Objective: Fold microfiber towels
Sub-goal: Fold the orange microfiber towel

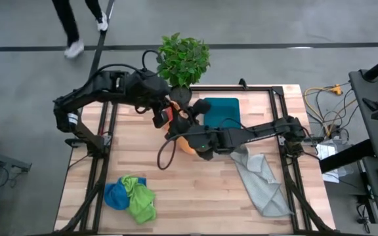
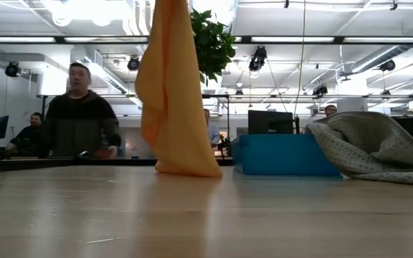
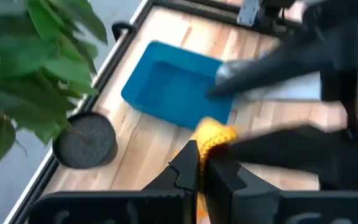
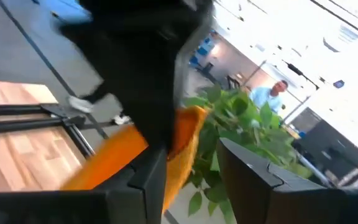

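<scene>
Wooden tabletop (image 1: 195, 190) sits in an open office, with people at desks beyond its far edge. Taking the teal bin (image 1: 219, 111) as landmark: the pale grey towel (image 1: 260, 180) lies crumpled on the near side of it, toward the right arm's base; the orange towel (image 2: 169, 93) hangs as a long drape just left of it, its hem touching the wood. The blue towel (image 1: 115, 195) and lime green towel (image 1: 140, 198) lie bunched together well apart from it. The left gripper (image 3: 199, 167) is clamped closed on the orange towel's top. The right gripper (image 4: 188, 163), beside it, has fingers (image 4: 151, 174) parted with orange cloth between them.
</scene>
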Tool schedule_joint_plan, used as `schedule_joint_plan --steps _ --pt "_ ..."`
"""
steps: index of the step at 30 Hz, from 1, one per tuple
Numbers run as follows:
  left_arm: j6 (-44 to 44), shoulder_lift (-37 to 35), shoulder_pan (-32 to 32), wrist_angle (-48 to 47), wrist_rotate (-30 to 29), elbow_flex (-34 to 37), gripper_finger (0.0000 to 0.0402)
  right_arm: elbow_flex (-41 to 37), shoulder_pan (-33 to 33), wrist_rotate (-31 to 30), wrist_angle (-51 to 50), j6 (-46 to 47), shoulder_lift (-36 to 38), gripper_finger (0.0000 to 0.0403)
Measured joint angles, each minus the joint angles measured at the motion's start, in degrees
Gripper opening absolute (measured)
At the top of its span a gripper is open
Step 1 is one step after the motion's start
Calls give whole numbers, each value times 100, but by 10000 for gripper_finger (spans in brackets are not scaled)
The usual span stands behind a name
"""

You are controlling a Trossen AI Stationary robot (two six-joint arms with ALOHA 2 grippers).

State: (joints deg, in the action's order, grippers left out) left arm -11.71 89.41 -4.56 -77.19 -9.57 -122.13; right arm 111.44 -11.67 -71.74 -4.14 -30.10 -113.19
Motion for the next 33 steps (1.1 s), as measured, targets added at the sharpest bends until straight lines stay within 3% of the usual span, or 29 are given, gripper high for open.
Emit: schedule_joint_plan --steps 4,10,13,24,27,31,33 --pt "7 -106 26 -192 272 -2 0 -3 120 7 -652 802 144 125" --pt "167 -295 15 -103 415 -2 0 -16 282 1830 -1801 2531 264 110" --pt "204 -328 15 -93 414 -2 0 -16 368 2327 -1722 2668 310 103" --pt "802 -323 11 -189 108 16 0 58 359 2699 -1618 2692 570 97" --pt "806 -323 -24 -185 -158 18 0 59 349 3192 -1619 2801 701 96" --pt "813 -321 -105 -95 -143 22 0 57 377 4334 -1616 3055 782 92" --pt "811 -321 -109 -42 -139 22 0 57 394 4394 -1616 3240 785 91"
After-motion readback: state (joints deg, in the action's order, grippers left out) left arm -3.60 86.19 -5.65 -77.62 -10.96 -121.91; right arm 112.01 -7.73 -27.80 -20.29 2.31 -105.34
